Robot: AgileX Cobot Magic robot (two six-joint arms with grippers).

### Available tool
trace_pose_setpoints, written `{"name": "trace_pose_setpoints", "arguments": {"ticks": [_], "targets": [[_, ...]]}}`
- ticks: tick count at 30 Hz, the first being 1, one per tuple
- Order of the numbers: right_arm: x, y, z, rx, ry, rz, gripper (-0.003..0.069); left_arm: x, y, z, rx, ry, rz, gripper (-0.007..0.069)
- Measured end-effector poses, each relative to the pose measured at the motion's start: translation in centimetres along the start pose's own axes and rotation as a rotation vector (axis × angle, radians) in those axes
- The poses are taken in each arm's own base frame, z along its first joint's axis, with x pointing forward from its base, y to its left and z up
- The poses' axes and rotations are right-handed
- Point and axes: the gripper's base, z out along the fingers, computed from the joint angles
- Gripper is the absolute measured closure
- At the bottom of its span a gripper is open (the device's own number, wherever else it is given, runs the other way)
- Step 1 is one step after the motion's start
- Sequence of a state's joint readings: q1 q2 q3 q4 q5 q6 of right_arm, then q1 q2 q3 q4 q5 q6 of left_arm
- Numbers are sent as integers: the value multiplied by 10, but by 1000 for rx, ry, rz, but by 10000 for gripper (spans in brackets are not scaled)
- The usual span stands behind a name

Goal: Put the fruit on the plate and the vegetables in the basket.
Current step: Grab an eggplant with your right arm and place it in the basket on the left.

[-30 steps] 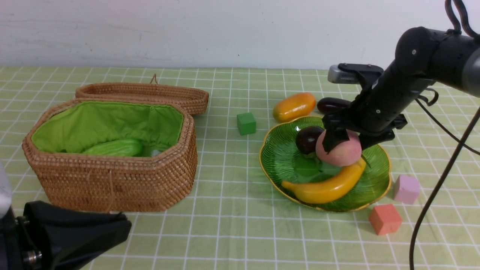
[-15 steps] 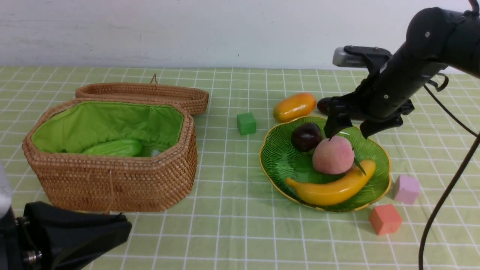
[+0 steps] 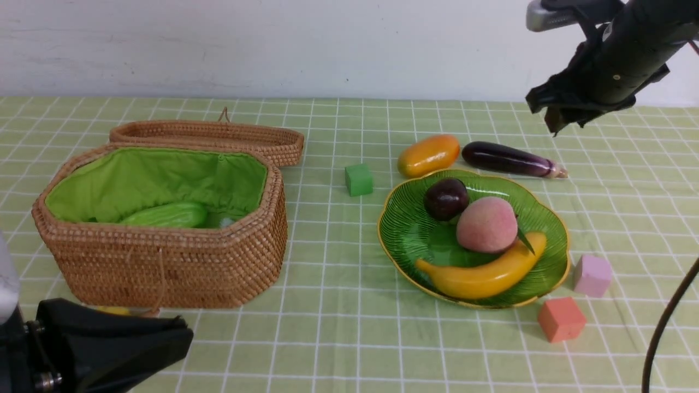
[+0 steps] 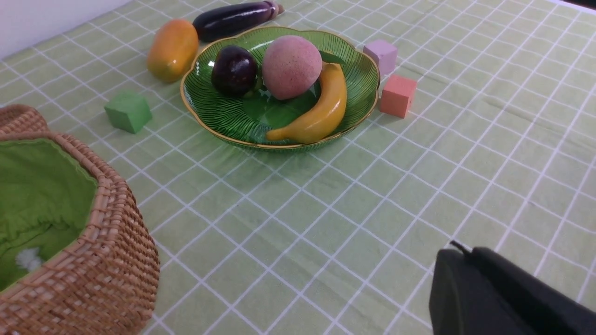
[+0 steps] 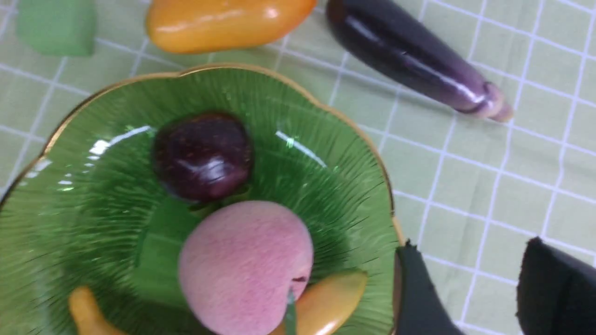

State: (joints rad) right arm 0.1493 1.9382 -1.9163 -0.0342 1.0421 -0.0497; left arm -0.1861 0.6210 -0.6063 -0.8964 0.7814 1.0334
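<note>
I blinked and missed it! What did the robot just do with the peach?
The right tool let go of the peach, leaving it on the plate beside the banana, then lifted up and away, empty. The mangosteen, mango, eggplant, basket and cubes stayed put.

On the plate (image 3: pixel 404 234): mangosteen (image 3: pixel 446 198) back left, peach (image 3: pixel 486 224) right of it, banana (image 3: pixel 483 275) along the front, against the peach. Behind the plate, mango (image 3: pixel 428 155) left and eggplant (image 3: pixel 508 159) right. Left of the plate, a lone cube (image 3: pixel 359 179); farther left, the basket (image 3: pixel 164 267), lid (image 3: pixel 207 136) behind, gourd (image 3: pixel 164 215) inside, perhaps with something small beside it. At the plate's right front, a second cube (image 3: pixel 591 275) and, nearer, a third cube (image 3: pixel 561 319).
</note>
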Motion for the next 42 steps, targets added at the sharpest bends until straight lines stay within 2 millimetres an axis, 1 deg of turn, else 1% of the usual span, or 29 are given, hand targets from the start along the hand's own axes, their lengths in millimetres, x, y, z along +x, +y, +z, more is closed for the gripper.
{"name": "trace_pose_setpoints", "arguments": {"ticks": [1, 2, 3, 4, 5, 7, 8, 9, 11, 12, 13, 14, 15, 16, 17, 18, 20, 23, 28, 38, 42], "targets": [[-5, -11, 10, 11, 19, 4, 406, 0, 0, 0, 0, 0, 0, 632], [-5, -13, 12, 10, 26, 4, 408, 0, 0, 0, 0, 0, 0, 634], [-10, -24, 23, -4, 53, -5, 419, 0, 0, 0, 1, 1, 0, 637], [-12, -31, 31, -17, 70, -20, 417, 0, 0, 0, 1, 1, 0, 637], [-14, -32, 30, -20, 65, -34, 417, 0, 0, 0, 1, 1, 0, 637], [-16, -49, 56, -104, 93, -100, 380, 0, 0, 0, 1, 1, 0, 637], [-16, -50, 58, -109, 90, -108, 376, 0, 0, 0, 1, 1, 0, 637], [-18, -59, 71, -149, 73, -175, 338, 0, 0, 0, 1, 1, 0, 637], [-19, -65, 81, -168, 58, -235, 303, 0, 0, 0, 1, 1, -2, 637], [-17, -74, 96, -181, 46, -331, 250, 0, 0, 0, 1, 1, -3, 637], [-17, -75, 98, -180, 43, -340, 236, 0, 0, 0, 1, 1, -3, 637], [-13, -82, 114, -184, 39, -418, 182, 0, 0, 0, 1, 1, -3, 637], [-13, -82, 116, -182, 36, -427, 169, 0, 0, 0, 1, 1, -3, 637], [-10, -87, 129, -176, 27, -476, 126, 0, 0, 0, 1, 1, -3, 637], [-9, -88, 136, -174, 17, -505, 104, 0, 0, 0, 1, 1, -3, 637], [-7, -89, 149, -172, 2, -529, 71, 0, 0, 0, 0, 0, -4, 637], [-5, -88, 161, -179, -26, -552, 49, 0, 0, 0, -3, -2, -4, 637], [-2, -85, 181, -204, -83, -576, 42, -1, 1, 0, -11, -7, -4, 637], [1, -82, 198, -227, -128, -607, 65, -1, 1, 0, -14, -9, -7, 637], [0, -83, 204, -200, -159, -619, 76, 0, 0, 0, 2, 1, -6, 637], [-1, -84, 206, -187, -170, -617, 78, -4, 0, 0, 4, -41, -1, 637]]}}
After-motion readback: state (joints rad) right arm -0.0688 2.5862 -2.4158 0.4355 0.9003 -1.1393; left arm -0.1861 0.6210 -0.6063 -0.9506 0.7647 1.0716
